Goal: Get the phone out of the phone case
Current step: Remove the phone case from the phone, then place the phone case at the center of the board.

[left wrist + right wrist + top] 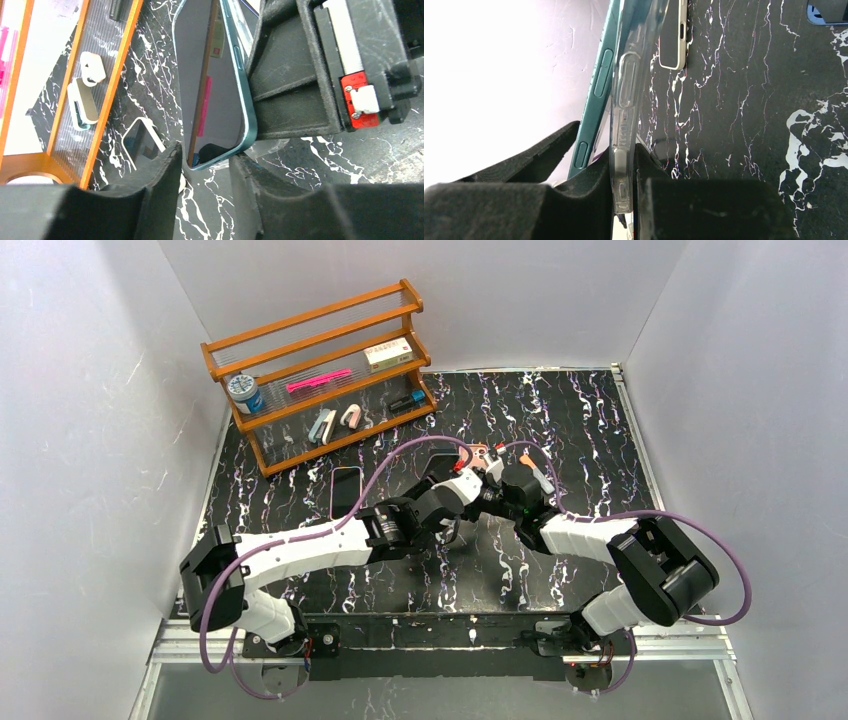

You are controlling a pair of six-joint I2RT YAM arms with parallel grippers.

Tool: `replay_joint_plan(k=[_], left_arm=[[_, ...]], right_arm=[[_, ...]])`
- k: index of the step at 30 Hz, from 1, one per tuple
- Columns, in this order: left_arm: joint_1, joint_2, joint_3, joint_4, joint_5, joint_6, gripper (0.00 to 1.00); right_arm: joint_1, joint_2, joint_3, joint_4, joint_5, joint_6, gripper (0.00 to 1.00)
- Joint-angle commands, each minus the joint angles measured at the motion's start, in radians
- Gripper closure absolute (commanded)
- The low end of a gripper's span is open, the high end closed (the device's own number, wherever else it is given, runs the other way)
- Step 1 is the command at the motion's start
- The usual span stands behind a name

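Note:
In the right wrist view a clear phone case (626,90) stands on edge, pinched between my right gripper's (624,160) pads. The teal phone (599,85) leans away from the case on its left, parted from it at the near end. In the left wrist view the phone (210,75) shows its dark screen, and its lower corner sits at the tips of my left gripper (205,162), whose fingers stand apart. In the top view both grippers meet at mid-table, left (478,472) and right (500,482).
A second phone (345,490) lies flat on the black marbled table (580,430), left of the grippers; it also shows in the left wrist view (142,140). A wooden rack (320,370) with small items stands at the back left. White walls enclose the table.

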Motion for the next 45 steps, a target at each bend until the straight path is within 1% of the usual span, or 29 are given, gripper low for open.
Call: replay_joint_plan(k=[1,2,6,9,13,16,22,28,33,38,42,45], left_arm=[[0.006,0.021,0.005,0.107,-0.012,-0.004,0.67],[0.005,0.024,0.003,0.107,-0.010,-0.003,0.72],[0.002,0.010,-0.011,0.108,0.026,-0.006,0.99],[-0.013,-0.024,-0.027,0.107,0.051,-0.009,1.00],[-0.040,-0.077,-0.054,0.097,0.048,-0.012,1.00],[-0.054,-0.104,-0.072,0.088,0.042,-0.023,1.00],[-0.101,-0.137,-0.063,0.048,0.026,-0.052,1.00],[-0.155,-0.163,-0.049,-0.025,-0.036,-0.103,1.00],[-0.171,-0.188,-0.019,-0.126,-0.096,-0.144,1.00],[-0.172,-0.225,-0.030,-0.185,-0.160,-0.182,1.00],[-0.173,-0.214,-0.060,-0.220,-0.212,-0.214,1.00],[-0.172,-0.203,-0.079,-0.225,-0.211,-0.243,1.00]], right_arm=[[0.038,-0.018,0.038,0.121,-0.144,0.003,0.99],[0.039,-0.020,0.039,0.122,-0.144,0.003,0.99],[0.038,-0.027,0.041,0.096,-0.121,-0.012,0.99],[0.038,-0.029,0.043,0.049,-0.079,-0.029,0.99],[0.034,-0.029,0.043,-0.016,-0.020,-0.040,0.99],[0.032,-0.024,0.045,-0.024,-0.008,-0.040,0.99],[0.007,-0.025,0.042,-0.094,0.054,-0.036,0.99],[-0.050,-0.029,0.054,-0.198,0.082,-0.094,0.99],[-0.132,-0.056,0.047,-0.316,0.056,-0.196,0.99],[-0.225,-0.132,0.018,-0.457,-0.011,-0.350,0.99],[-0.246,-0.162,0.021,-0.587,-0.102,-0.475,0.99],[-0.247,-0.174,-0.014,-0.638,-0.161,-0.511,0.99]])
